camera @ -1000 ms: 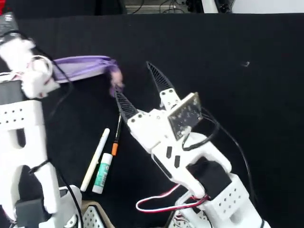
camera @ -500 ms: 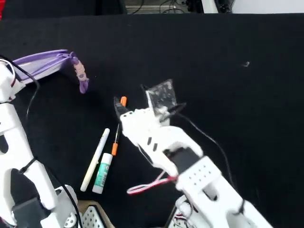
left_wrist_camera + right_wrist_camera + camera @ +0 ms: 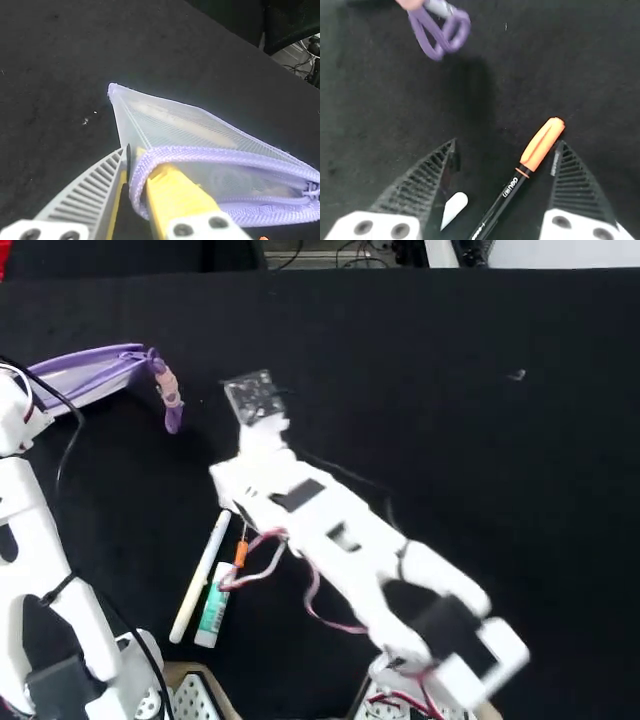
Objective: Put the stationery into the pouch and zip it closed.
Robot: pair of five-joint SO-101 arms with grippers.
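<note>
The purple mesh pouch [image 3: 90, 370] hangs at the far left, held up off the black table, and my left gripper [image 3: 134, 160] is shut on its rim [image 3: 200, 155]. Its purple pull loop [image 3: 170, 400] dangles from the zipper end [image 3: 440, 27]. My right arm [image 3: 320, 520] stretches low over the stationery. My right gripper [image 3: 506, 144] is open, straddling the orange-capped black pen [image 3: 532, 155], with the white pen's tip [image 3: 454, 207] near one finger. The white pen [image 3: 200, 575], a green-and-white glue stick [image 3: 215, 605] and the orange pen [image 3: 240, 552] lie side by side.
The left arm's white base [image 3: 40, 570] stands at the near left. A tan board [image 3: 195, 690] sits at the front edge. Loose red and white wires [image 3: 270, 560] hang from the right arm over the pens. The black table [image 3: 480, 390] stretches open to the right.
The right arm swung left and dropped low over the pens, its open fingers now around the orange pen. The left arm carried the pouch further left a second ago and has since stayed put.
</note>
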